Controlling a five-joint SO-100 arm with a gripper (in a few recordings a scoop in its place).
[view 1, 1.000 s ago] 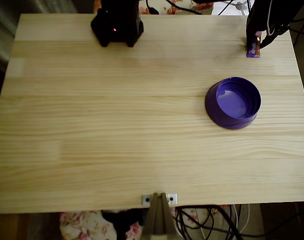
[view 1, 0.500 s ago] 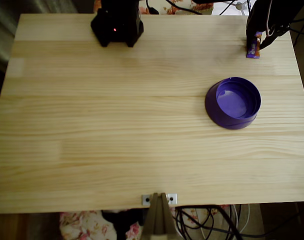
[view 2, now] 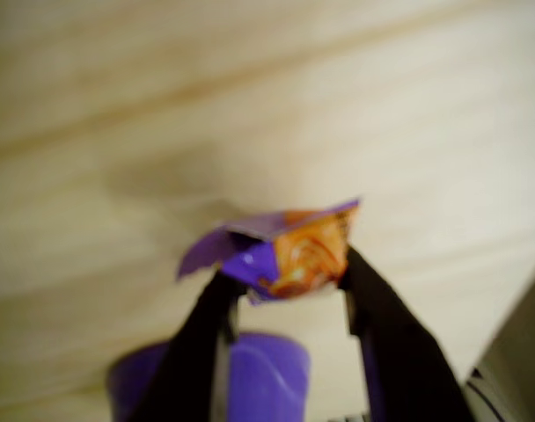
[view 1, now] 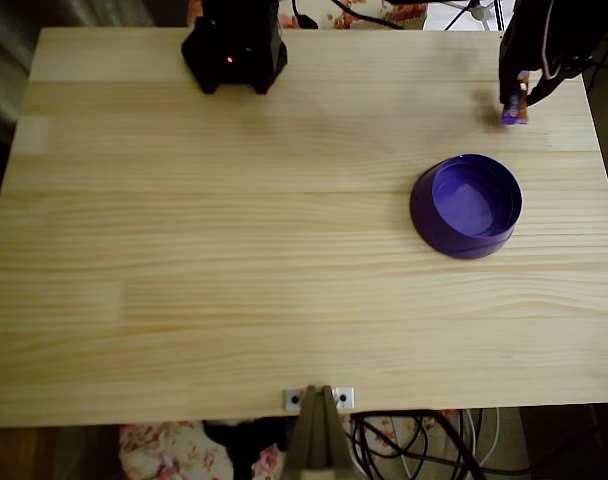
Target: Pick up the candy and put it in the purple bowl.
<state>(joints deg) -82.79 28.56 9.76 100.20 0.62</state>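
Observation:
The candy [view 2: 289, 251], purple-wrapped with an orange patch, is pinched between my two black fingers in the wrist view, held above the wood. In the overhead view it hangs from my gripper [view 1: 514, 108] at the table's far right, a little clear of the surface. My gripper [view 2: 285, 277] is shut on it. The purple bowl [view 1: 467, 205] stands upright on the table, nearer the front than the candy and slightly left of it; its blurred rim [view 2: 250, 374] shows below my fingers in the wrist view.
The arm's black base [view 1: 234, 45] sits at the back of the wooden table [view 1: 234, 260]. The table's right edge runs close beside my gripper. A metal bracket [view 1: 319, 399] is clamped at the front edge.
My gripper has lifted the candy off the table and shifted it slightly right and toward the bowl. The bowl has not moved.

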